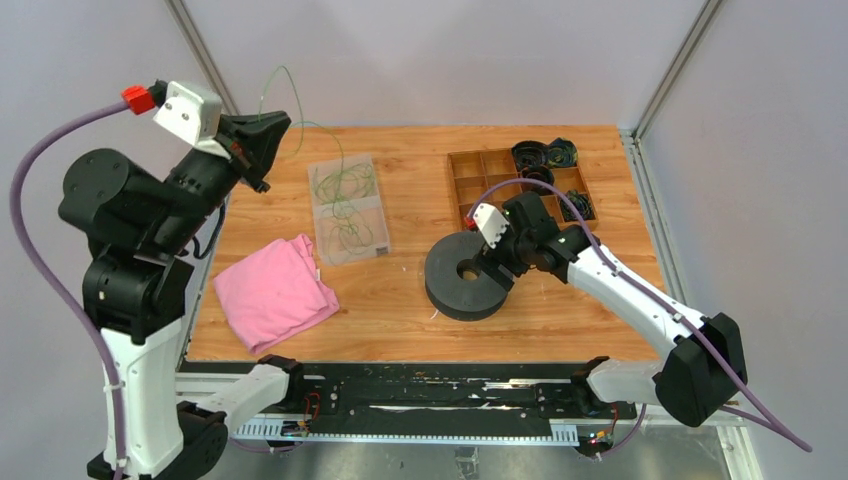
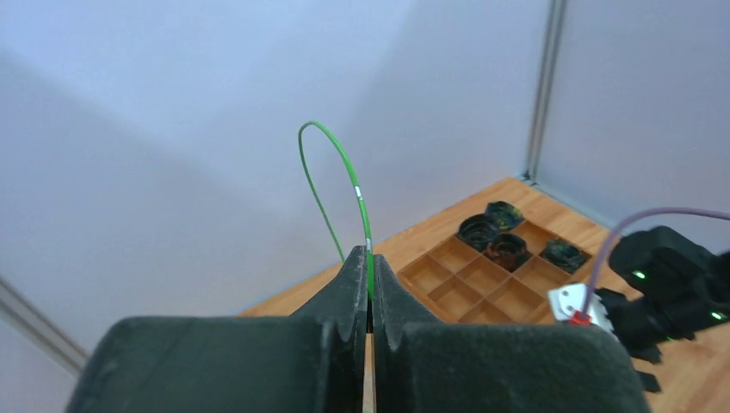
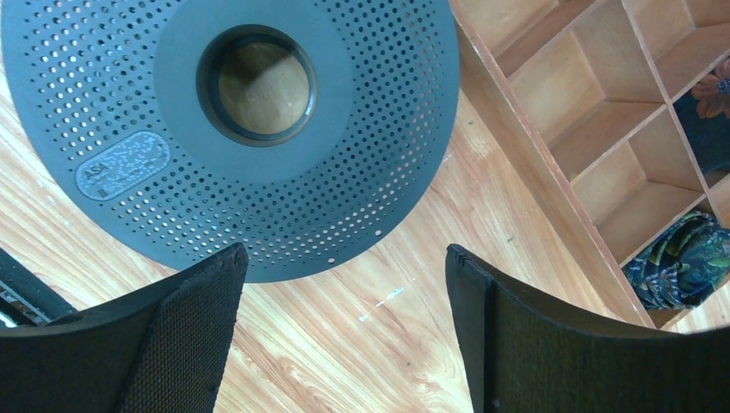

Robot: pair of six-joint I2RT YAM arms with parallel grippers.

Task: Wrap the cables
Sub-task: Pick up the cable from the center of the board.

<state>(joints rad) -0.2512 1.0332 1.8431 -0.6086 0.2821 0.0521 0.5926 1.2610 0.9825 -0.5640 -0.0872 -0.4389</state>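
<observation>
Left tool (image 2: 370, 291) pinches one cable (image 2: 342, 162) up high; right tool (image 3: 344, 258) hangs spread over the spool (image 3: 232, 129).
Your left tool is pressed together on a thin green cable, raised at the far-left corner well above the tabletop (image 1: 400, 320). The wire arcs up from the tips and trails back down toward the clear tray (image 1: 381, 212), where the loose cables (image 1: 345, 205) lie tangled. Your right tool is wide apart and holds nothing, just above the spool's near-right rim. Looks like the pull-out step, with no winding begun. Next, bring that end over to the middle and keep the pinch firm, because the wire is fine and springy. The tabletop is wood-grain, with a pink cloth (image 1: 272, 290) near left and a wooden divided box (image 1: 470, 153) far right holding coiled bundles (image 1: 530, 155). Pale walls and metal frame posts stand behind.
</observation>
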